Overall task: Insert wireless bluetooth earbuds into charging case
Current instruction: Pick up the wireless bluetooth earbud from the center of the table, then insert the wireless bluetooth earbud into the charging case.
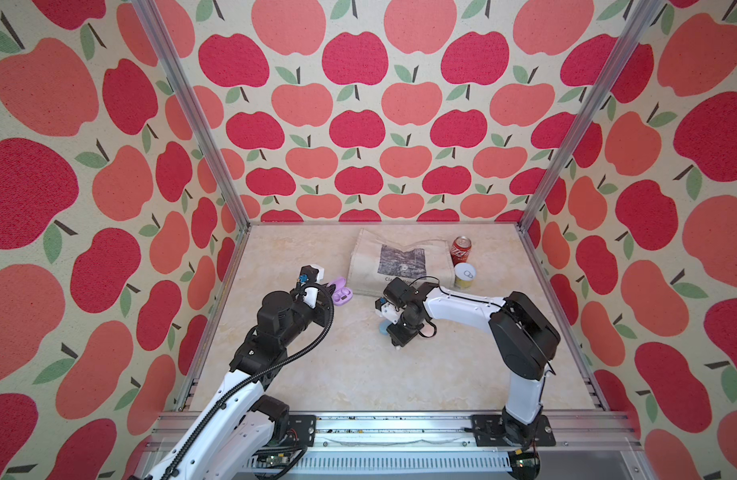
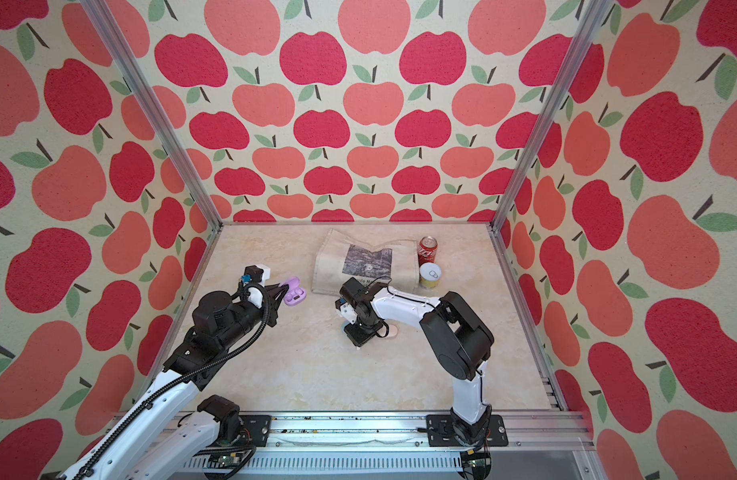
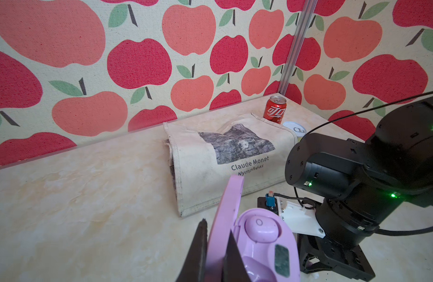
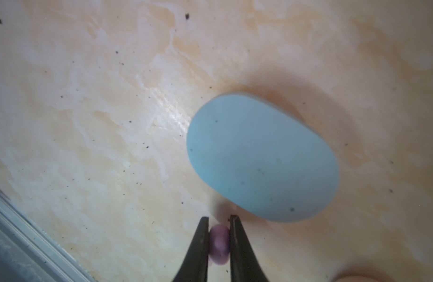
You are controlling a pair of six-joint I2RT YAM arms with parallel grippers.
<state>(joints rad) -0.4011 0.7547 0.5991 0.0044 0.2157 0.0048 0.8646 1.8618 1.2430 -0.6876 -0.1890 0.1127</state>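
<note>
Pinching the lilac earbud (image 4: 219, 244) in the right gripper (image 4: 219, 217), low beside the blue case (image 4: 262, 156); clamping the open lilac case (image 3: 266, 244) by its lid (image 3: 231, 200) in the left gripper (image 3: 216, 225), well apart, off toward the left arm's side

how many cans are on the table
2. A red cola can stands at the back beside the canvas bag; a yellow can with a pull-tab lid stands just in front of it. The right arm could hide more.
</note>
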